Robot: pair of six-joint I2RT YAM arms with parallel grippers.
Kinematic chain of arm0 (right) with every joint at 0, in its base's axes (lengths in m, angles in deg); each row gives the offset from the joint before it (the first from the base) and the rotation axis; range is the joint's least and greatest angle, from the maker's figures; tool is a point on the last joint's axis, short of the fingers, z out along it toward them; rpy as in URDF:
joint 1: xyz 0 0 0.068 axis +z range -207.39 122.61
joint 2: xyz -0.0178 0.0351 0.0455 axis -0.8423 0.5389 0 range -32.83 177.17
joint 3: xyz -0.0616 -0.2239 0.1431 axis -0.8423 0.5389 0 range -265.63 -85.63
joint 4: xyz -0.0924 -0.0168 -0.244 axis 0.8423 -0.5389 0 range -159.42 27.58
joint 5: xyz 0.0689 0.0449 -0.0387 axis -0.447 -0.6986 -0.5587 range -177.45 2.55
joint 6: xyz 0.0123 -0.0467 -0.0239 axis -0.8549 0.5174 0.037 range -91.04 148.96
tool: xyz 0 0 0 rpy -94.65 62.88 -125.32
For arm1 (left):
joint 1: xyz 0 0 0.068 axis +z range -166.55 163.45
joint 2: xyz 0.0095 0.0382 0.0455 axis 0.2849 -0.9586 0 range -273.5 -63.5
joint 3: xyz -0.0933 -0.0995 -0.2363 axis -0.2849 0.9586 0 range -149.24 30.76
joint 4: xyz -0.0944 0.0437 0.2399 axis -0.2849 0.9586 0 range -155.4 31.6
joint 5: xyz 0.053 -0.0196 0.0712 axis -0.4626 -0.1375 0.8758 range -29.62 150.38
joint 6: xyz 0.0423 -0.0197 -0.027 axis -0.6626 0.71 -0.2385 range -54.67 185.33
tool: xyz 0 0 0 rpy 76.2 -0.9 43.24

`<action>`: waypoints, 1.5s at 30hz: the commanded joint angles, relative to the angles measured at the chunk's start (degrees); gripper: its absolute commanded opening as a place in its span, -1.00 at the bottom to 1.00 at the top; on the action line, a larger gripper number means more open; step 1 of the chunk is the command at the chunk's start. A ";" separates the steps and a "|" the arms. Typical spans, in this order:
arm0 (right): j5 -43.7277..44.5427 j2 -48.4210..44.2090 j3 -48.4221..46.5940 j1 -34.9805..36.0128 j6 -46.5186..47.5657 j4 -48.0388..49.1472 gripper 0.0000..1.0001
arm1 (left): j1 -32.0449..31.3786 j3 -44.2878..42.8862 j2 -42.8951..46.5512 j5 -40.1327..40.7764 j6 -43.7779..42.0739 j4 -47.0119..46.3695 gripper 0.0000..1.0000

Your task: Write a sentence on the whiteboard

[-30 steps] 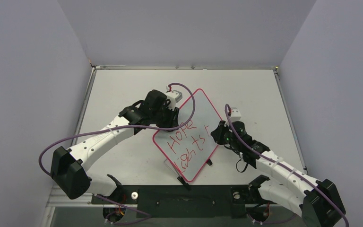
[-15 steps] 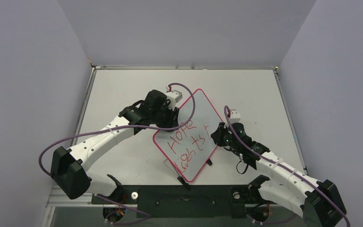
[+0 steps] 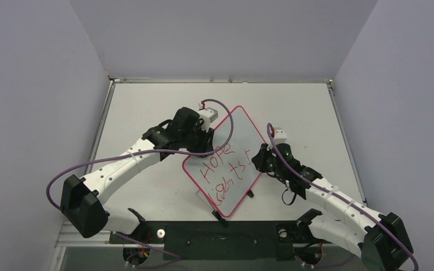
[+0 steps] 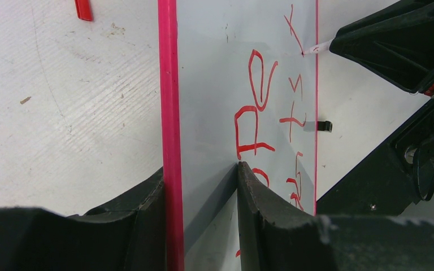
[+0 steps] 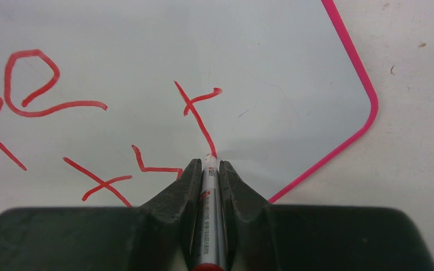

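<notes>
The whiteboard (image 3: 234, 138) stands tilted on the table, glossy white with a red-pink rim (image 4: 168, 84). The sentence (image 3: 221, 168) runs in red scrawl across it, starting "HOPE", with further uneven letters (image 5: 34, 84) below. My left gripper (image 3: 211, 135) is shut on the board's left edge, one finger (image 4: 147, 195) outside the rim and the other finger (image 4: 251, 189) on the white face. My right gripper (image 3: 256, 160) is shut on a grey marker (image 5: 209, 195) with a red end. Its tip (image 4: 315, 49) touches the board at the foot of a "t" stroke (image 5: 195, 110).
A small black piece (image 3: 250, 193) lies off the board's near right edge. A dark pen-like thing (image 3: 218, 217) lies at the board's near corner. A red scrap (image 4: 83, 8) sits on the table left of the board. Walls close in on three sides.
My right gripper has crept slightly left and farther away with the marker on the board. The left arm and board have held still.
</notes>
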 commanded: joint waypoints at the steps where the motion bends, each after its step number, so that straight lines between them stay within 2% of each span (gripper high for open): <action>1: 0.71 0.97 -4.07 0.41 0.95 1.34 -1.00 | -0.33 1.76 -1.21 11.80 -10.72 6.70 -1.00; 18: 5.35 -0.59 -6.22 -0.05 2.12 -0.61 -1.00 | -0.30 1.76 -1.03 11.80 -10.68 6.63 -1.00; 35: 6.07 10.73 -16.95 -2.57 2.57 5.42 -1.00 | -0.27 1.85 -0.80 11.89 -10.73 6.55 -1.00; 45: 5.61 13.00 -15.60 -3.24 2.57 6.25 -1.00 | -0.29 1.94 -0.60 11.80 -10.82 6.51 -1.00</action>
